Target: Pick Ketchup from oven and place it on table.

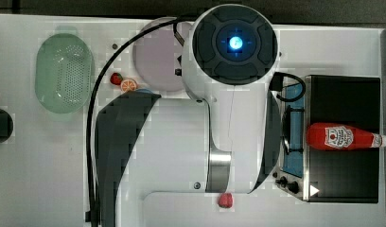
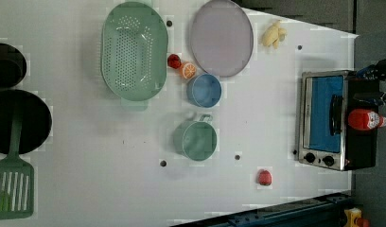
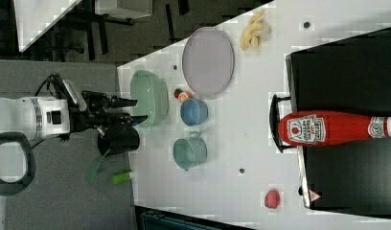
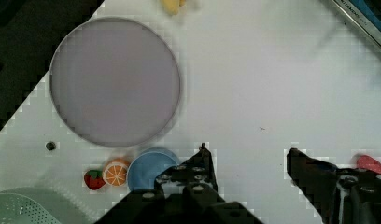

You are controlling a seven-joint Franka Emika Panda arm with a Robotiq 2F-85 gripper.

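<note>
The ketchup (image 1: 340,137), a red bottle with a white cap, lies on its side on the black top of the oven (image 1: 345,94), its cap toward the top view's right. It also lies there in the left view (image 2: 366,119) and the right view (image 3: 327,128). The oven stands on the white table (image 1: 39,165) with its door shut. My gripper (image 4: 247,149) hangs open high above the table with nothing between its fingers. In the right view the gripper (image 3: 140,109) is far from the bottle, at the right view's left.
On the table stand a green colander (image 2: 134,49), a purple plate (image 2: 222,38), a blue bowl (image 2: 204,90) and a green mug (image 2: 196,138). A strawberry toy (image 2: 174,61), an orange slice (image 2: 188,70), a red fruit (image 2: 264,177) and bananas (image 2: 272,34) lie around.
</note>
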